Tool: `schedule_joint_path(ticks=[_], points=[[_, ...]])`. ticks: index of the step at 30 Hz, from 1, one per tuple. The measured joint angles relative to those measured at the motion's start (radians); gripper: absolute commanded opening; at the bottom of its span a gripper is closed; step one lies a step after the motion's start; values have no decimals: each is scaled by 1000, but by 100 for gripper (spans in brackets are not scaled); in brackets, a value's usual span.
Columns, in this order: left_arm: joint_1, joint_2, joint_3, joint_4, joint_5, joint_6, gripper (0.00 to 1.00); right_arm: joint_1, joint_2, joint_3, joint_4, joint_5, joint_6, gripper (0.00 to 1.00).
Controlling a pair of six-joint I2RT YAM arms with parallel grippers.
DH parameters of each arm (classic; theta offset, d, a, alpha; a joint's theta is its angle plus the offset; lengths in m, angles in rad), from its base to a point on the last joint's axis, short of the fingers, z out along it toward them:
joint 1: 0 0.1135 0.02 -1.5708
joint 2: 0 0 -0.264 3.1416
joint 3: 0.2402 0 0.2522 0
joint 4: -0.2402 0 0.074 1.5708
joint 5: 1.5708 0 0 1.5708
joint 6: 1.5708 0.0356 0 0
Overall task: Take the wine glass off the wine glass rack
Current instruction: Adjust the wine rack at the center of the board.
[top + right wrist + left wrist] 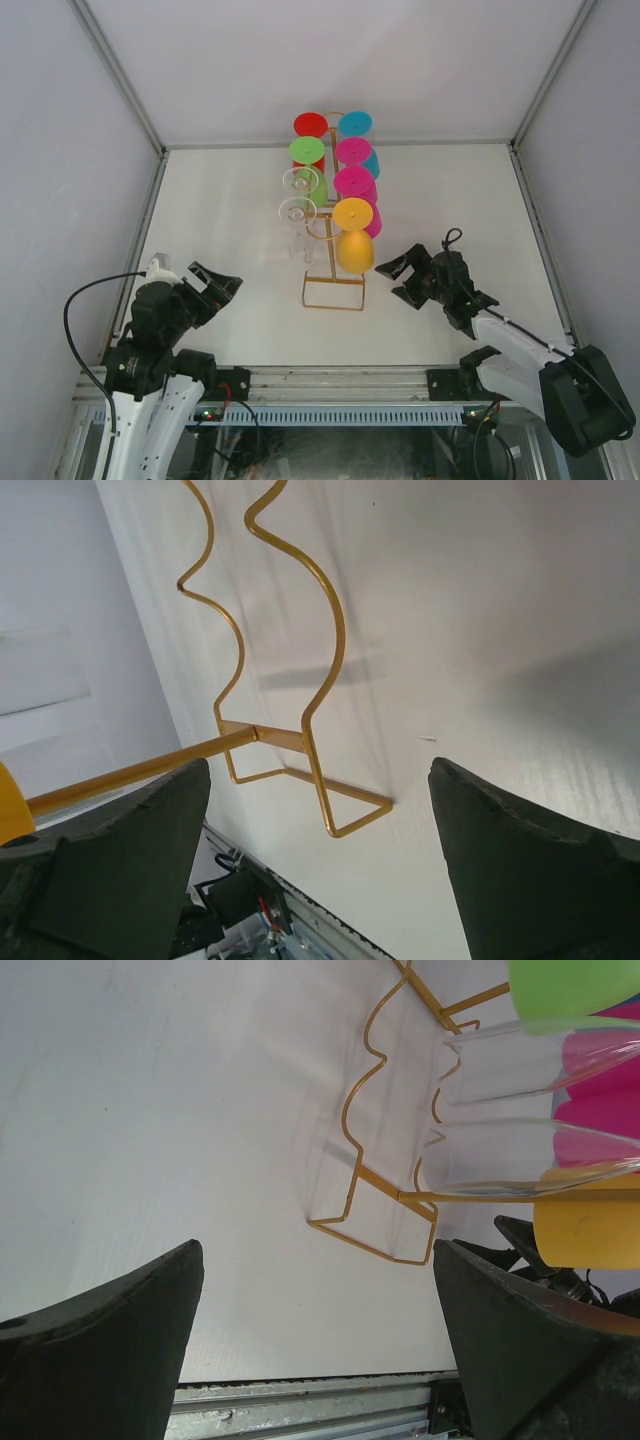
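Glasses (353, 182) are hanging bowl-down along the wine glass rack (334, 281), which is running near-to-far in the middle of the worktop (220, 210). My right end effector (398, 280), fingers apart, is sitting just right of the rack's near end. It is facing the yellow wine glass (354, 250) to its left, whose stem is hanging upright. My left end effector (222, 285), also gaping, is hovering farther off at near left.

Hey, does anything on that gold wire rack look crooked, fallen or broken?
Nothing stands out. The gold wire wine glass rack stands upright on the white table, with two clear wine glasses and six coloured ones hanging foot-up in two rows. None has dropped, and nothing is spilled.
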Motion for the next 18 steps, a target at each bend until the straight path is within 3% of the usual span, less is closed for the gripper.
schedule_joint_path(ticks=[5, 18], points=[[0, 2, 0, 0, 0, 0, 100, 45, 58, 6, 15, -51, -18, 88], [0, 0, 0, -1, 1, 0, 100, 162, 497, 151, 302, -124, 31, 82]])
